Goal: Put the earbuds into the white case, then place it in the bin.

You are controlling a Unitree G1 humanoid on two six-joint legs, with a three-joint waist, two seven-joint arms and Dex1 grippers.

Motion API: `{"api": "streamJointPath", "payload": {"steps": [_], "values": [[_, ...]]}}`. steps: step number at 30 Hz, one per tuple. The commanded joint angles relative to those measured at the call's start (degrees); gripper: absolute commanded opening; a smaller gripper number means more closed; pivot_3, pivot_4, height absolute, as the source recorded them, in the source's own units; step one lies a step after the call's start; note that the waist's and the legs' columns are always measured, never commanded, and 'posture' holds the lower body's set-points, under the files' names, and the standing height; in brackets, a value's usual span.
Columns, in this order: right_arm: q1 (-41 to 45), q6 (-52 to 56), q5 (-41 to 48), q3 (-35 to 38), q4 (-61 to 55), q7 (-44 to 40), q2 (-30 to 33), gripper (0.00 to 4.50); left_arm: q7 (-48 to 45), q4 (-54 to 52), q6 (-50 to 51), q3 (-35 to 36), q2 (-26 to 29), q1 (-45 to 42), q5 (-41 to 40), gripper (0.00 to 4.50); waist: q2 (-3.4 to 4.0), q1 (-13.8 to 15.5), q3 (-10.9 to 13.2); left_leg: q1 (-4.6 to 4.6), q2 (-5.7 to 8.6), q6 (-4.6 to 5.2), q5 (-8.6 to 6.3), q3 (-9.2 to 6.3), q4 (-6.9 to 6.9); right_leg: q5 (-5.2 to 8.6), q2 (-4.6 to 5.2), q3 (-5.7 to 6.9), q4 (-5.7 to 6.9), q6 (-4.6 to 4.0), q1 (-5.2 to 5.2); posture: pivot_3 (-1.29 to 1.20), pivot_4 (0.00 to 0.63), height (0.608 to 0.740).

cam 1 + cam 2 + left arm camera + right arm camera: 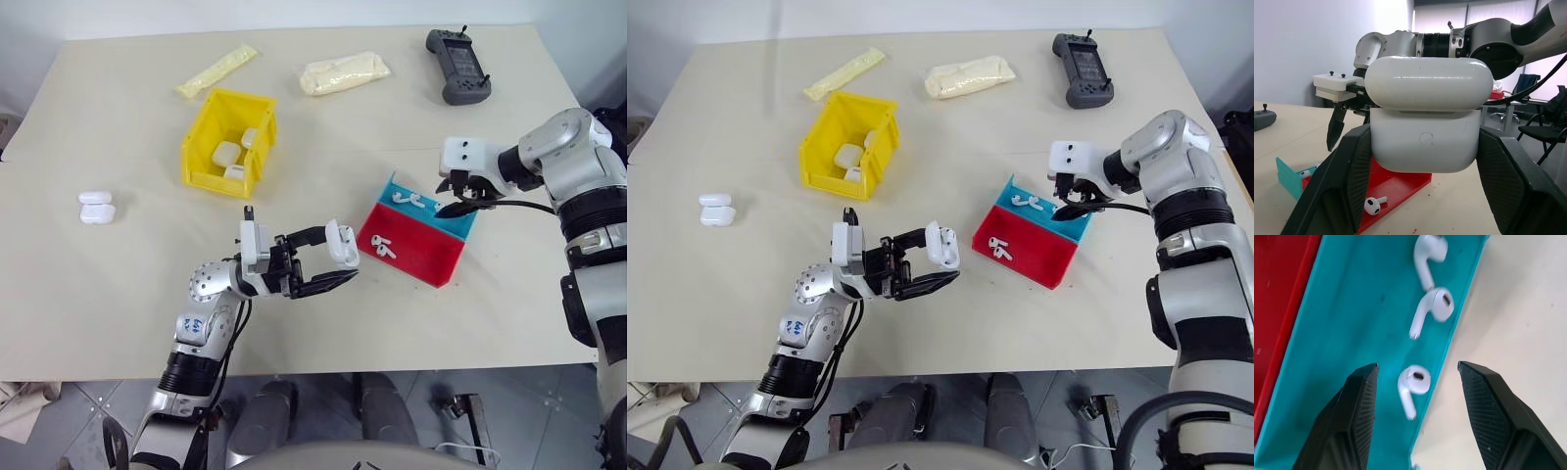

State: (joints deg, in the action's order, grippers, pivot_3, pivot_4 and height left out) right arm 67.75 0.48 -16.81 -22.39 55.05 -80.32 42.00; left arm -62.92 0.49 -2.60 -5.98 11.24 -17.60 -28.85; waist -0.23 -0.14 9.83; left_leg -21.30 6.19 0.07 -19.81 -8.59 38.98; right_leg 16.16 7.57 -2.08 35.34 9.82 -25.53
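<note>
A bench (118,294) carries the yellow bin (229,138), holding cases already. The left pincer (333,262) grips a white case (343,242), lid up. The right pincer (1415,377), parted, straddles an earbud (1411,387) in the tray (419,250). Filling and binning remain.

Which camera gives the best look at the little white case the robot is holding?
The left wrist view: the white case sits close up between the left gripper's fingers, its lid lifted slightly. Both eye views show it small, held above the table. The right wrist view looks at earbuds in the blue tray compartment instead.
</note>
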Motion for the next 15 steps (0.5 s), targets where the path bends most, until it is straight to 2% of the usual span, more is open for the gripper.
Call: {"api": "streamJointPath", "payload": {"steps": [1,15], "values": [[1.78,-1.76,-1.33,-0.03,1.74,-0.11,0.72,2.7,-0.06,-2.22,-0.95,-0.02,-0.19,0.02,-0.56,2.8,0.0,0.0,0.0,0.0,0.0,0.0,0.0,0.0,-0.01,0.0,0.0,0.0,0.0,0.0,0.0,0.0,0.15,0.74],[2.35,-4.38,-3.12,0.59,5.87,1.38,-1.24,2.7,-0.02,-2.22,-0.92,0.26,0.25,-0.21,-0.46,2.8,0.0,-0.05,0.0,0.0,0.0,0.0,0.0,0.0,0.01,0.0,0.0,0.0,0.02,0.0,0.0,0.0,0.15,0.74]]}}
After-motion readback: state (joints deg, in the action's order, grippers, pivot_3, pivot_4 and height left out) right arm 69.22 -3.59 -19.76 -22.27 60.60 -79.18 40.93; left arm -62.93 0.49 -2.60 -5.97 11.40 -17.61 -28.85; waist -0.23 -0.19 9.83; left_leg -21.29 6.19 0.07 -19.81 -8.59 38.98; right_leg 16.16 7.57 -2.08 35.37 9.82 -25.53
